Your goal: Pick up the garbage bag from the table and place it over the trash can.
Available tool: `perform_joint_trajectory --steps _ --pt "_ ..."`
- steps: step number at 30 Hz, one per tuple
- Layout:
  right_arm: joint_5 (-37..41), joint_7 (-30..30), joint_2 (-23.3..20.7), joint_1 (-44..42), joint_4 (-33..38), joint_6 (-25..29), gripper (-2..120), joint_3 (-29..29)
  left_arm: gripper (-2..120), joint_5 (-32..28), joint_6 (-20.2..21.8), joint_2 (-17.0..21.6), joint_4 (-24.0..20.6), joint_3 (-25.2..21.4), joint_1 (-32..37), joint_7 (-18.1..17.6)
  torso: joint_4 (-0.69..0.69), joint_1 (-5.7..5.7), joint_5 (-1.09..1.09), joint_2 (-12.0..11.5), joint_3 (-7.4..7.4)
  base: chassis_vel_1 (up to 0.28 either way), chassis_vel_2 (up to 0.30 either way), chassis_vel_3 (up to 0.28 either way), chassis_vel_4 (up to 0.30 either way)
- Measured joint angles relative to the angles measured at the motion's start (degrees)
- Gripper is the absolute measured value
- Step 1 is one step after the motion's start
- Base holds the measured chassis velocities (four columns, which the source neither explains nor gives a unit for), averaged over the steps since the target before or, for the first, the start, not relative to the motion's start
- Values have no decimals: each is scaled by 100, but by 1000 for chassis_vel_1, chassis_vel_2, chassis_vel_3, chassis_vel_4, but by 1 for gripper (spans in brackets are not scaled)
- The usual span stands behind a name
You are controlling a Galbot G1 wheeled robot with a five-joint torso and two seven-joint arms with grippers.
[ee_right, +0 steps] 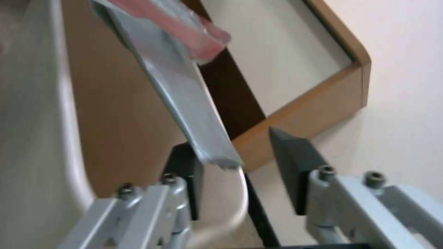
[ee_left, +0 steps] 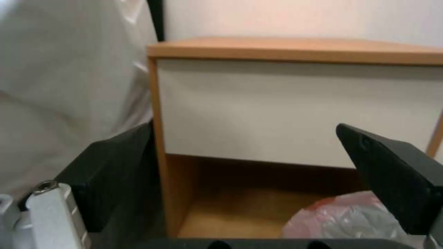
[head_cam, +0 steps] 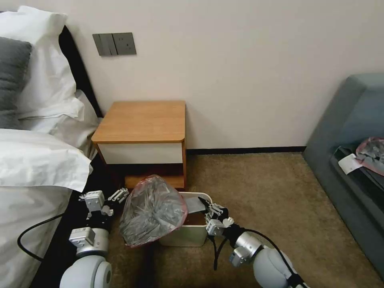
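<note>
The garbage bag, wrinkly grey with a pink-red rim, bulges over the left part of the beige trash can. The can stands on the carpet in front of the wooden table. My left gripper is open just left of the bag, facing the table's white drawer front; its fingers hold nothing, and the bag lies beside one of them. My right gripper is open at the can's right rim. A grey strip of the bag and the rim run in between its fingers.
A bed with white bedding lies close on the left, with a black cable beside my left arm. A grey sofa on the right carries a small plastic bundle with a white slip. Open carpet lies right of the can.
</note>
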Motion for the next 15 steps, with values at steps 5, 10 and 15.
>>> perform_joint_trajectory --steps 5,10,15 --pt "594 -358 -557 -311 533 -81 60 597 100 34 77 -16 139 252 -216 0 -1 0 0 0 0 0 0 0 0" --pt "1297 -411 -1327 -686 1000 -208 80 1295 100 15 178 26 222 419 -402 1 -1 0 -2 0 0 0 0 0 0" --pt "1546 -354 -1304 -795 1176 -213 95 1660 100 -171 333 120 211 481 -448 -2 -1 0 -3 0 0 0 0 0 0"
